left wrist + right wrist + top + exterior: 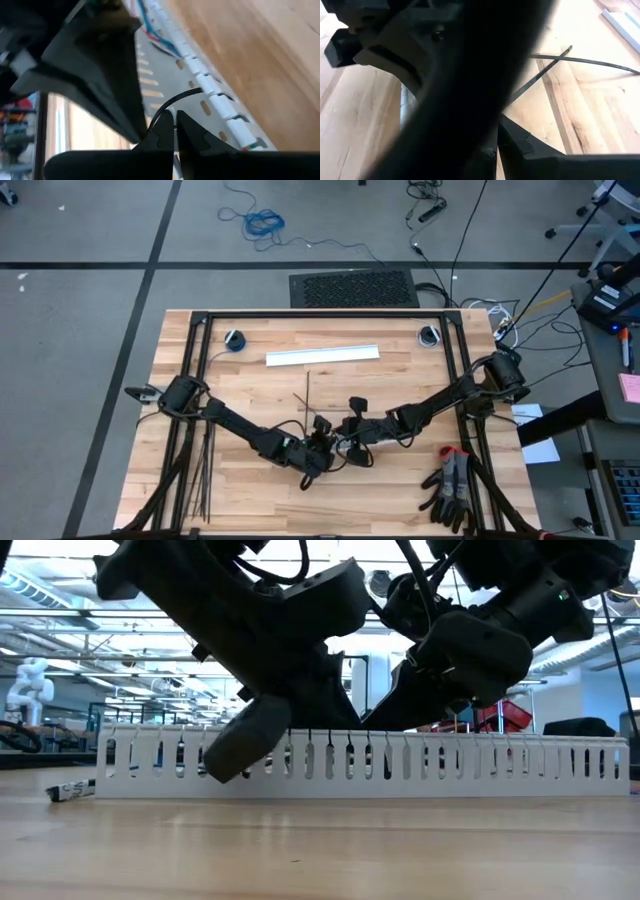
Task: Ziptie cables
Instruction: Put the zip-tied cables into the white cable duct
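Both arms meet mid-table, front half, grippers nearly touching.

High view, left to right: spare zipties [203, 475] lie along the table's [400, 390] left edge, left gripper [318, 457] and right gripper [345, 442] sit over the cables [352, 452], gloves [450, 485] at front right. Left wrist view alone shows its fingers [162, 134] pinched shut on a thin black ziptie [175, 98]; right fingers [520, 142] closed too, hold unclear. Low view adds the white slotted channel [500, 765] behind. A long white strip and two dark spools at the back.

Two arms [240, 425], one white slotted channel [322, 356], two crossed zipties [580, 60], one pair of gloves [450, 485]
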Available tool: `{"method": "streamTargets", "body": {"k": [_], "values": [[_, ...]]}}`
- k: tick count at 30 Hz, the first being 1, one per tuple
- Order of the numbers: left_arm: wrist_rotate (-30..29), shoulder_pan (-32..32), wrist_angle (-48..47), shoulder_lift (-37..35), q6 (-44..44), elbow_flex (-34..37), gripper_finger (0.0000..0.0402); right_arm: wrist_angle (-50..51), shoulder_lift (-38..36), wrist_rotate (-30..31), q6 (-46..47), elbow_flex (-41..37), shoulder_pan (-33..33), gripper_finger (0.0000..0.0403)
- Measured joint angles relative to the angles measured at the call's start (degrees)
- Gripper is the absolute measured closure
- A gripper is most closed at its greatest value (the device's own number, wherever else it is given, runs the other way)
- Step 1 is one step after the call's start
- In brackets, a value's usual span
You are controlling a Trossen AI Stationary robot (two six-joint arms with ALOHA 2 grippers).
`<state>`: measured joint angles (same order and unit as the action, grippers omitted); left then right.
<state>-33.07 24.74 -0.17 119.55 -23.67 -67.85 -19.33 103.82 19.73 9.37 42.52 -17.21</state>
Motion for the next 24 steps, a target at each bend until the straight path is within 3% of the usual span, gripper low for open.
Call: {"method": "streamTargets", "body": {"k": [5, 20, 24], "values": [[1.81, -0.14, -1.76, -0.02, -2.23, -0.20, 0.0398, 0.17, -1.31, 5.39, -2.99, -0.25, -0.78, 0.0403], [3.37, -0.01, -1.83, -0.04, -2.88, -0.15, 0.0398, 4.83, -6.63, 4.17, -12.28, -0.52, 1.25, 0.0403], [3.69, -0.01, -1.87, -0.04, -4.22, -0.15, 0.0398, 8.75, -10.91, 4.31, -14.33, -0.46, 1.11, 0.0403]]}}
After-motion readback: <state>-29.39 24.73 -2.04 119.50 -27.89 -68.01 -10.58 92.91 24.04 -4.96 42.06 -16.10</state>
